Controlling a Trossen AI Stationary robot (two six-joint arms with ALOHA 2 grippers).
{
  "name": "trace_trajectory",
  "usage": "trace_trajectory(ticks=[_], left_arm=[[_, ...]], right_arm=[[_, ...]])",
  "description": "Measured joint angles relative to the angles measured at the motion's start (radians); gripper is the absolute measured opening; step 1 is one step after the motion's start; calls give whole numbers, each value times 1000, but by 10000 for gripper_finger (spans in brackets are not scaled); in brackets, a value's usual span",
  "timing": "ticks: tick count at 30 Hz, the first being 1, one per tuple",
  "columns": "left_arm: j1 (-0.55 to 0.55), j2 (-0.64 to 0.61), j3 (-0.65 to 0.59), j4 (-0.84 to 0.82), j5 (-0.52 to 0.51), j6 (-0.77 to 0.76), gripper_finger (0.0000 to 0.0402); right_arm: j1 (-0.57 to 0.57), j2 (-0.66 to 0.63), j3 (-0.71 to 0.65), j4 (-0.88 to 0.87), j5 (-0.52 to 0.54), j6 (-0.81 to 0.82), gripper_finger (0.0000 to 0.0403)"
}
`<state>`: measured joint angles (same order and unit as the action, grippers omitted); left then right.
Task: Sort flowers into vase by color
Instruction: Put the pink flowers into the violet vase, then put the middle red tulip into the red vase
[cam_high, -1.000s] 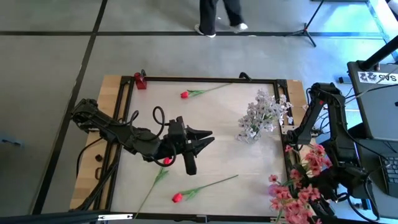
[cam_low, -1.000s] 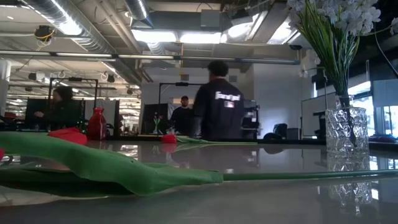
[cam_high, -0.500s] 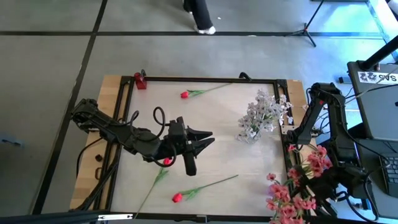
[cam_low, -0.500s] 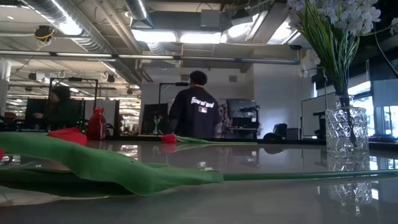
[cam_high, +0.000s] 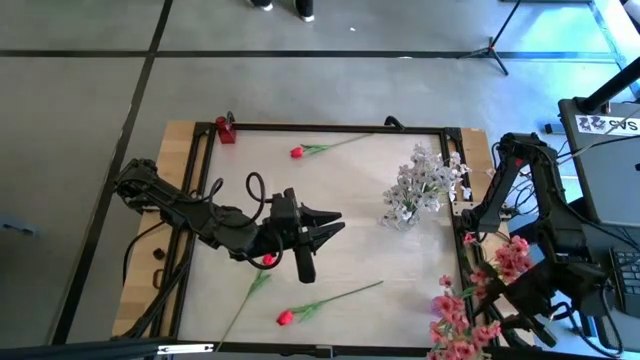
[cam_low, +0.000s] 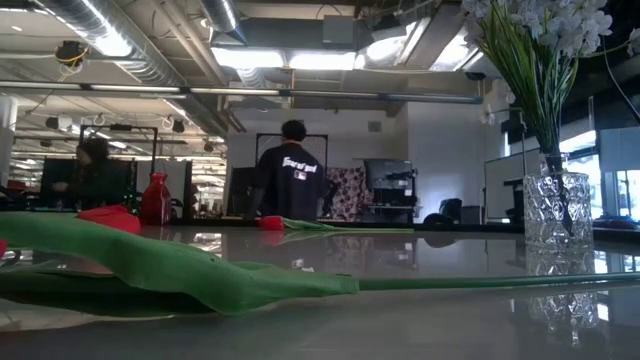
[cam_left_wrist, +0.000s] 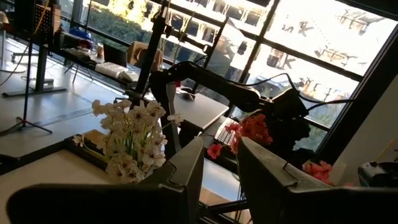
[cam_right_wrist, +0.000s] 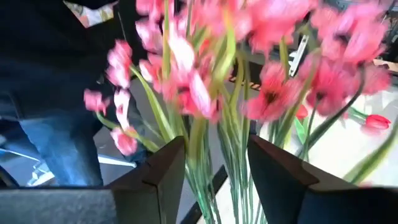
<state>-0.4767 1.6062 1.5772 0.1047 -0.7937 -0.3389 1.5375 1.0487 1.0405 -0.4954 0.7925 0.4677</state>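
Observation:
My left gripper (cam_high: 335, 220) (cam_left_wrist: 219, 168) is open above the table's left middle and touches nothing. A red bud (cam_high: 268, 258) lies beside it, its stem running toward the near edge. Two more red flowers lie flat: one near the far edge (cam_high: 297, 152), one near the near edge (cam_high: 285, 317). White blossoms (cam_high: 418, 185) stand in a glass vase (cam_low: 555, 215). My right gripper (cam_right_wrist: 217, 168) is part open around a bunch of pink flowers (cam_high: 470, 310) at the table's near right corner. My right gripper has several green stems (cam_right_wrist: 214, 155) of the pink bunch between its two fingers (cam_right_wrist: 163, 171). The blossoms (cam_right_wrist: 273, 93) spread out beyond the fingertips. The bunch stands in place, over the table's right rail.
A small red vase (cam_high: 225, 130) (cam_low: 155, 200) stands at the far left corner. A black frame (cam_high: 320, 127) edges the table. Open tabletop lies between the left gripper and the glass vase. People stand in the room beyond the table.
My right arm has turned a little and its gripper has opened wider; the pink blossoms still sit along the right rail. My left arm has kept still. A person beyond the far edge has walked away.

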Motion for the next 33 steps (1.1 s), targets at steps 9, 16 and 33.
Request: trace_trajectory(ticks=[9, 16, 33], left_arm=[[0, 0, 0, 0, 0, 0, 96], [0, 0, 0, 0, 0, 1, 96], [0, -2, 0, -370, -96, -246, 96]], right_arm=[[0, -1, 105, -11, -20, -42, 175], [0, -1, 187, -8, -25, -106, 175], [0, -16, 511, -9, 167, -365, 175]])
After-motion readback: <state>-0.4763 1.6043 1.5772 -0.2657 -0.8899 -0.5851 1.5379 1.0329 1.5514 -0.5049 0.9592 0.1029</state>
